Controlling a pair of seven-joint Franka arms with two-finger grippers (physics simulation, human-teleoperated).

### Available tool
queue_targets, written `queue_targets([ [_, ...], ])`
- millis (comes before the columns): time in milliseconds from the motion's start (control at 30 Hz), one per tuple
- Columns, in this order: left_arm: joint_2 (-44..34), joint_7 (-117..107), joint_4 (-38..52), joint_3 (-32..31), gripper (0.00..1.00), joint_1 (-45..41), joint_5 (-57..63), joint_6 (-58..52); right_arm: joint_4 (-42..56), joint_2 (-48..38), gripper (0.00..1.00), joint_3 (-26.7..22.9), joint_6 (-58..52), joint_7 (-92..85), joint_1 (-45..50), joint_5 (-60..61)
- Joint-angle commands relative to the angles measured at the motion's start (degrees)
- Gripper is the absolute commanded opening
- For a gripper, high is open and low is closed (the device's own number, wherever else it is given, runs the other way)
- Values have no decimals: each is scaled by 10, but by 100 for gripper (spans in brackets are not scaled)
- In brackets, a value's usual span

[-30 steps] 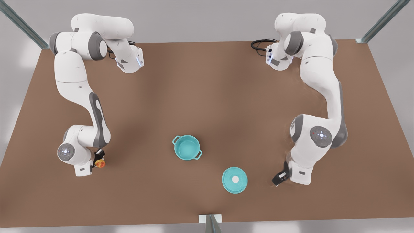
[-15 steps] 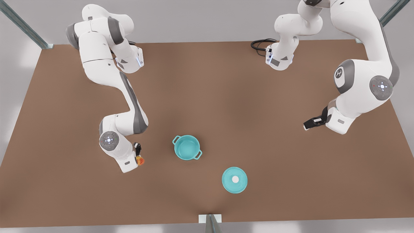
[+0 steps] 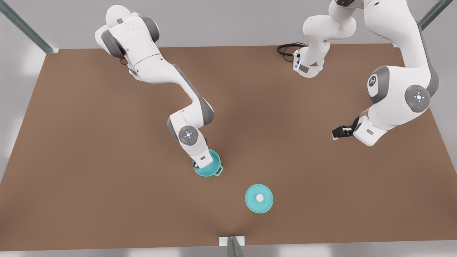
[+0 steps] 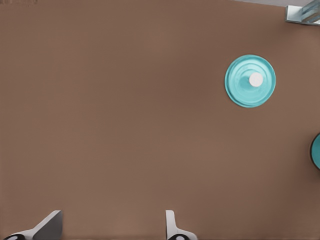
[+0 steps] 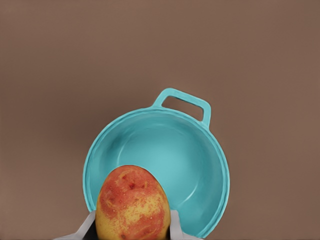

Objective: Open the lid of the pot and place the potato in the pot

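Two tools were at work: the right tool [image 5: 132,227], over the pot [image 3: 210,170] at lower centre of the front view, gripped the potato [image 5: 133,204], its fingertips cut off by the frame edge. The left tool [image 3: 337,132], spread open and empty, hung at the front view's right. The pot lid [image 3: 259,198] lay on the surface [image 3: 89,160], apart from the pot.

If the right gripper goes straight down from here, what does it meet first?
Most likely the pot floor: the right gripper holds the potato over the open pot, just inside its rim, though depth is unclear.
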Motion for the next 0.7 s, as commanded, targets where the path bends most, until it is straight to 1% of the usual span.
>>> queue_targets([
  [0, 3, 75, -1, -1, 100, 0, 1, 5, 4, 17, 49, 0, 21, 141, 4, 5],
  [67, 4, 75, 0, -1, 100, 0, 3, 9, 4, 40, 49, 0, 45, 149, 3, 5],
  [133, 5, 74, 0, -1, 100, 0, 3, 9, 4, 45, 49, 0, 51, 149, 3, 5],
  [167, 5, 74, 0, -1, 100, -1, 4, 9, 10, 45, 56, 0, 51, 149, 3, 5],
  [200, 4, 71, 3, -1, 100, -1, 5, 5, 12, 45, 89, 0, 51, 154, 3, 12],
  [233, 3, 71, 6, -3, 100, -5, 9, 8, 12, 45, 95, 0, 51, 154, 3, 25],
  [300, 2, 78, 11, -3, 100, -5, 10, 8, 13, 40, 98, -3, 45, 153, 3, 26],
  [333, 2, 78, 12, -3, 100, -5, 11, 8, 33, 20, 100, -5, 25, 150, 2, 26],
  [400, 1, 88, 12, -2, 100, -3, 13, 5, 71, -17, 100, -17, -63, 148, -11, 20],
  [433, 2, 88, 12, -2, 100, -3, 13, 4, 83, -51, 100, -51, -105, 146, -28, 17],
  [467, 2, 89, 12, -2, 100, -3, 14, 4, 89, -77, 100, -82, -123, 146, -68, -27],
  [500, 5, 88, 12, -2, 100, -2, 14, 4, 89, -105, 100, -84, -151, 156, -128, -36],
  [533, 5, 85, 12, -2, 100, -2, 14, 5, 89, -112, 100, -84, -182, 162, -190, -36],
  [567, 5, 86, 12, -1, 100, -1, 14, 5, 88, -112, 100, -77, -181, 163, -228, -31],
  [600, 5, 85, 12, -1, 100, -1, 14, 5, 87, -112, 100, -90, -181, 156, -251, -29],
  [667, 5, 84, 12, -2, 100, -1, 14, 3, 83, -109, 100, -88, -180, 164, -280, 19],
])
